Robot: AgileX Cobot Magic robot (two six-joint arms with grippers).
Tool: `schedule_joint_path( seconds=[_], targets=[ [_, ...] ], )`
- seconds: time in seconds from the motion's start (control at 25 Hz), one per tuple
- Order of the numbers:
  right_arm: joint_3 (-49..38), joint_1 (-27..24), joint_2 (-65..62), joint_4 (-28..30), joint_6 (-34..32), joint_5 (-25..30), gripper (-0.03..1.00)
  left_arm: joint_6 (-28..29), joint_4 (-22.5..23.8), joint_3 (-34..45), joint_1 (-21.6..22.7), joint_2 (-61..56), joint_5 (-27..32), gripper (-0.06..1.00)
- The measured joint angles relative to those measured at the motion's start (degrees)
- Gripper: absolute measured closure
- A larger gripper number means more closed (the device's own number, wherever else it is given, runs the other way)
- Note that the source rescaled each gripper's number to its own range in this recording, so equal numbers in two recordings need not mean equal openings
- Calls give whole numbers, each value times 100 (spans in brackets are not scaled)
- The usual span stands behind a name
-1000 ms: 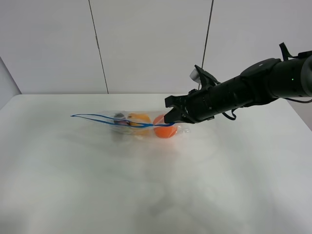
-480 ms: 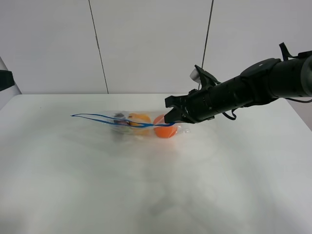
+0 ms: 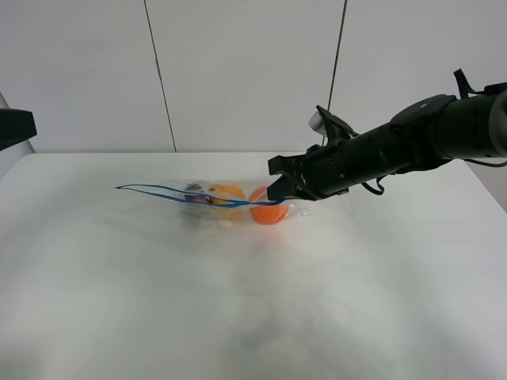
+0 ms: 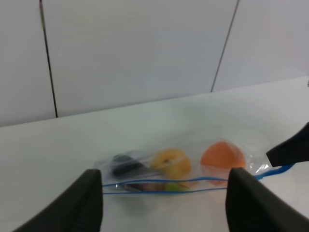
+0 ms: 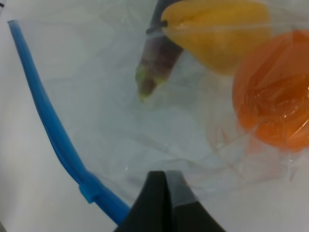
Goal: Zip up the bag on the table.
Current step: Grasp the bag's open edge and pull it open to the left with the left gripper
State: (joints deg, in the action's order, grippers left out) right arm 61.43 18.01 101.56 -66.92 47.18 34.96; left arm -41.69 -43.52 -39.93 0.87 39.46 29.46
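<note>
Little stiffness in our clear plastic zip bag [image 3: 226, 203], so we'd grip its blue strip [image 5: 51, 123]: right hand [image 3: 277, 195] pinching it, left hand [image 4: 164, 198] wide.

Bright, even light filling whole scene; white table [image 3: 238, 317] washing out, shadows showing faint and soft. Pale glare smearing across clear bag [image 5: 96, 106] film in my right wrist view. My left gripper [image 4: 165, 175] fingers [image 4: 87, 203] blurring dark, out of focus up close.
</note>
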Motion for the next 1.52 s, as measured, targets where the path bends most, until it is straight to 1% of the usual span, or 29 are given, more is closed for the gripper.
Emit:
schedule_joint_path(
  seconds=[0.24,0.44,0.68,0.76,0.84,0.92,1.0,1.2,1.24,1.28,1.52],
  targets=[
    [0,0,0,19,0,0,97,172,0,0,0,0,41,11],
    [0,0,0,19,0,-19,97,-165,-29,0,0,0,453,11],
    [0,0,0,37,0,-34,97,-347,-55,0,0,0,709,11],
    [0,0,0,41,0,-34,97,-457,-179,0,-6,0,785,11],
    [0,0,0,47,0,-35,97,-610,-309,0,-108,0,786,11],
    [0,0,0,50,0,-35,97,-704,-326,0,-327,0,790,11],
    [0,0,0,55,0,-35,97,-739,-273,0,-673,0,779,11],
    [0,0,0,55,0,-35,97,-720,31,149,-1562,0,613,11],
    [0,0,0,55,0,-35,97,-677,93,197,-1737,0,571,11],
    [0,0,0,55,0,-35,97,-550,261,286,-2091,0,467,11],
    [0,0,0,55,-89,-35,97,100,943,404,-3045,317,274,11]
  ],
)
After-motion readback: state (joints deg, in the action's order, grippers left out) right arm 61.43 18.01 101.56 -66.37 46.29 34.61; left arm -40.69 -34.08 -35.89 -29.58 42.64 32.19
